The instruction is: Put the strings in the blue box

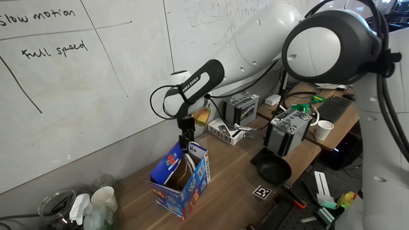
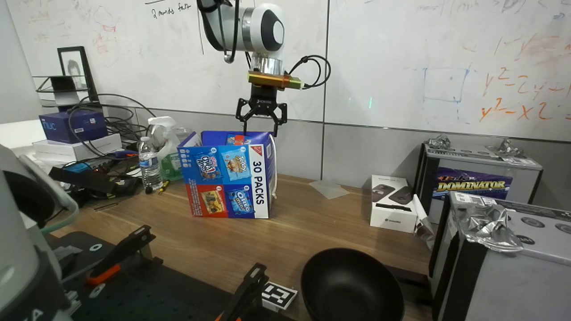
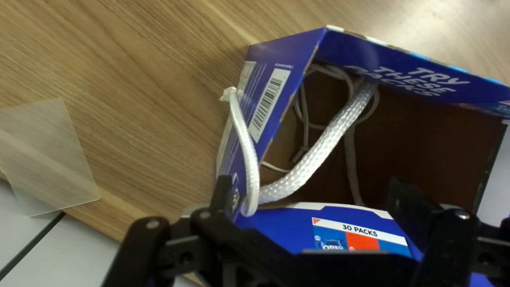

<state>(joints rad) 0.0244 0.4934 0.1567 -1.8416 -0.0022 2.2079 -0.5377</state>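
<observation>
The blue box [image 1: 195,188] stands upright on the table with its top flaps open; it also shows in an exterior view [image 2: 223,178] and the wrist view [image 3: 279,229]. The white strings [image 3: 318,155] lie mostly inside it. One thick cord loops over a box corner, and its end hangs outside, seen in an exterior view too [image 2: 275,169]. My gripper [image 3: 314,197] is open and empty, just above the box's whiteboard-side flap, in both exterior views [image 1: 184,145] [image 2: 260,128]. Its left finger is close to the cord's bend; I cannot tell whether they touch.
The whiteboard [image 2: 379,80] rises close behind the box. A spray bottle [image 2: 171,151] and a water bottle [image 2: 149,165] stand beside it. A black pan [image 1: 274,169], a white phone box [image 2: 392,205] and grey metal devices [image 1: 287,131] stand farther along the table.
</observation>
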